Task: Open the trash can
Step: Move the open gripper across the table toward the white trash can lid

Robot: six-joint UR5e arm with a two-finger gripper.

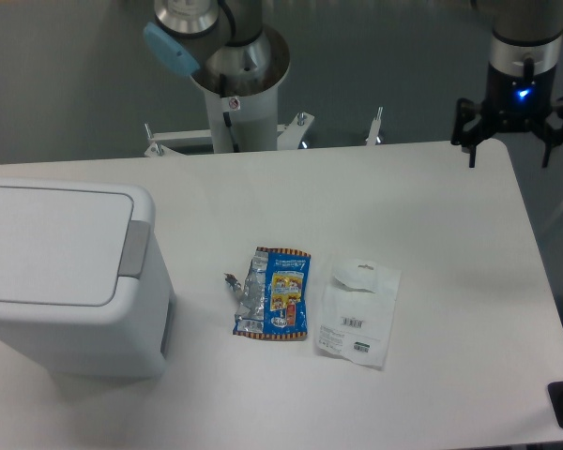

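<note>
One fixed overhead view covers the white table [432,225]. The trash can [66,277] stands at the table's left side; its left wall is cut off by the frame edge, so its full width cannot be read. Its flat white lid [52,244] lies closed and level, and the grey push tab [135,249] sits on the lid's right edge, facing the table centre.

Near the table centre lies a blue snack wrapper [274,292], crumpled along its left side; its print is too small to read. Just beside it, to the right and not touching, lies a clear plastic packet [358,312] with a small label that is also illegible.

At the upper right, the gripper [512,127] hangs over the far table corner, well apart from the trash can. Its two black fingers [470,136] are spread wide and hold nothing. The arm above it is cropped by the top edge. The robot base column [235,84] at upper centre is likewise cut off.
</note>
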